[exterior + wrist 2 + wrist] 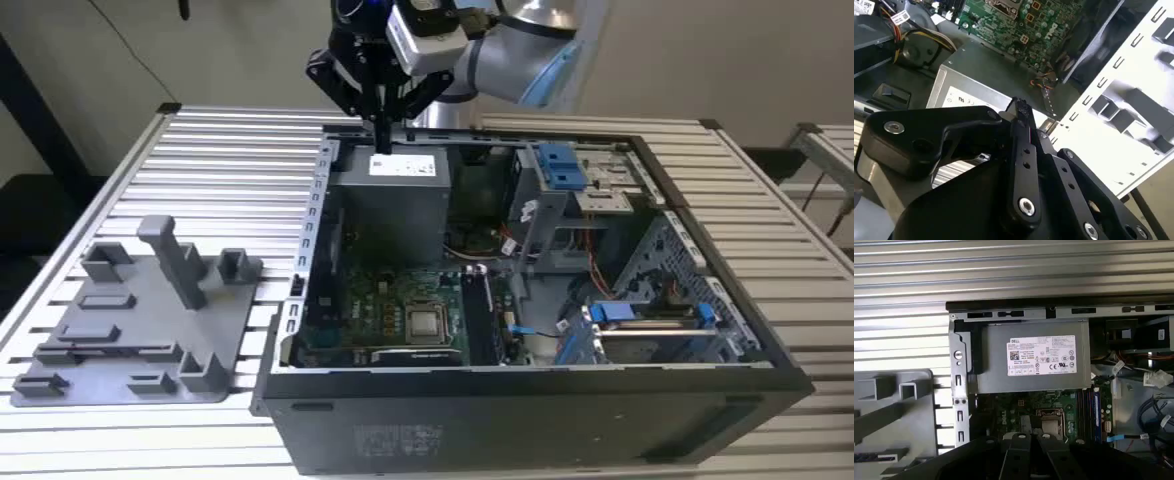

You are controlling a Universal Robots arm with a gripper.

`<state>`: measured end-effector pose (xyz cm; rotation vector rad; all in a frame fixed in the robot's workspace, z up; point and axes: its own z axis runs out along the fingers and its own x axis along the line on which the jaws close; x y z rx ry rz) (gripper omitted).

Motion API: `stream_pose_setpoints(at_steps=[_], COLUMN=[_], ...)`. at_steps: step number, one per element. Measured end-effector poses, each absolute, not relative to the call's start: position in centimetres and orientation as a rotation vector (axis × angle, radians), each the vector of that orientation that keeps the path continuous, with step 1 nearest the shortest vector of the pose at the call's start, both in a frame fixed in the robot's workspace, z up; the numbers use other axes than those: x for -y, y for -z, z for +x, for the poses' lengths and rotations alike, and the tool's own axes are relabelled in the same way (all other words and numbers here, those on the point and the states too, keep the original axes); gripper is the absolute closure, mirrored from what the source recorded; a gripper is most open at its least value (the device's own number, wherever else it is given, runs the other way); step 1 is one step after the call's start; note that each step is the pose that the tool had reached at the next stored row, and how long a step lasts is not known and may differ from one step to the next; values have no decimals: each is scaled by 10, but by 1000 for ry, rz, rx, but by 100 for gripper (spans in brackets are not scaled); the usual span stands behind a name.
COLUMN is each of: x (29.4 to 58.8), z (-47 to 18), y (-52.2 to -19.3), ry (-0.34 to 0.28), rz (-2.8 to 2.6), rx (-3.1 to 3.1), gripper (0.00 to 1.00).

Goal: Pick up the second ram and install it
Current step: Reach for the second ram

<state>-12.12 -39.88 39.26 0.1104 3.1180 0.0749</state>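
My gripper (383, 133) hangs over the back-left corner of the open computer case (747, 340), just above the grey power supply (390, 195). Its black fingers (1020, 109) are pressed together with nothing visible between them. I cannot pick out the second ram with certainty. A dark narrow strip (874, 458) lies in a slot of the grey holder tray (80, 385), on the exterior view's left, well away from the gripper. The memory slots (485, 318) run beside the processor socket (427, 322) on the green motherboard. They also appear in the first wrist view as memory slots (1089, 407).
The case stands on a ribbed metal table (227, 170). The holder tray has upright posts (174, 262). Inside the case are blue drive brackets (561, 165), cables (607, 270) and a drive cage (654, 325). The case walls rise around the motherboard.
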Motion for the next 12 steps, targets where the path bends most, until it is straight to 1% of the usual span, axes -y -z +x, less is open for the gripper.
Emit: stream_pose_setpoints(at_steps=[12], x=[399], z=[-124], y=[-393], ry=[-75], rz=[110], rx=[-3118], gripper=[89])
